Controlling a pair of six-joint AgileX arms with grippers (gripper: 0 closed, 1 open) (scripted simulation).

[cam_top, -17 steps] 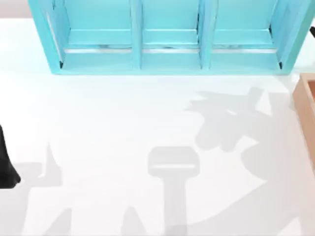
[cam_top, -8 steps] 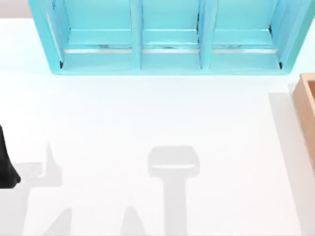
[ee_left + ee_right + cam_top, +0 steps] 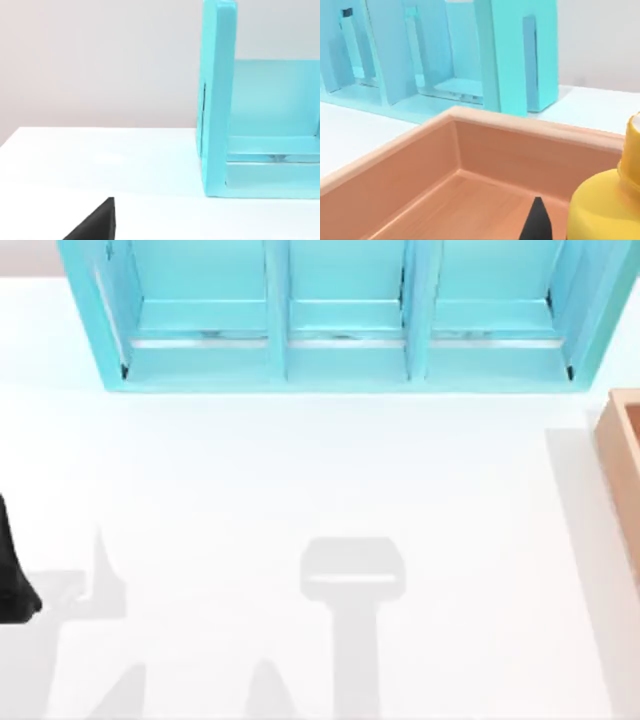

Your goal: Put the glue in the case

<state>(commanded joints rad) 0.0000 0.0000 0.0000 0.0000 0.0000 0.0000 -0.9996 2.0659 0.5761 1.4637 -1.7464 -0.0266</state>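
Since a second earlier, our right arm's shadow had left the table [image 3: 300, 470]. Beside the case [image 3: 345, 360], our right tool [image 3: 536, 220] hovered over the box [image 3: 470, 195] holding the glue [image 3: 607, 205]; its opening we couldn't tell. Grasping came next.

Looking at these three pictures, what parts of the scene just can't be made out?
- Small yellow-orange glue bottle: right wrist view, cut by the picture's edge; label unseen.
- Tan wooden box: top view, cut by the right edge.
- Left arm: top view, at the left edge; only a black finger seen.
- Large turquoise shelf unit: its compartments' upper parts cut by the top edge.
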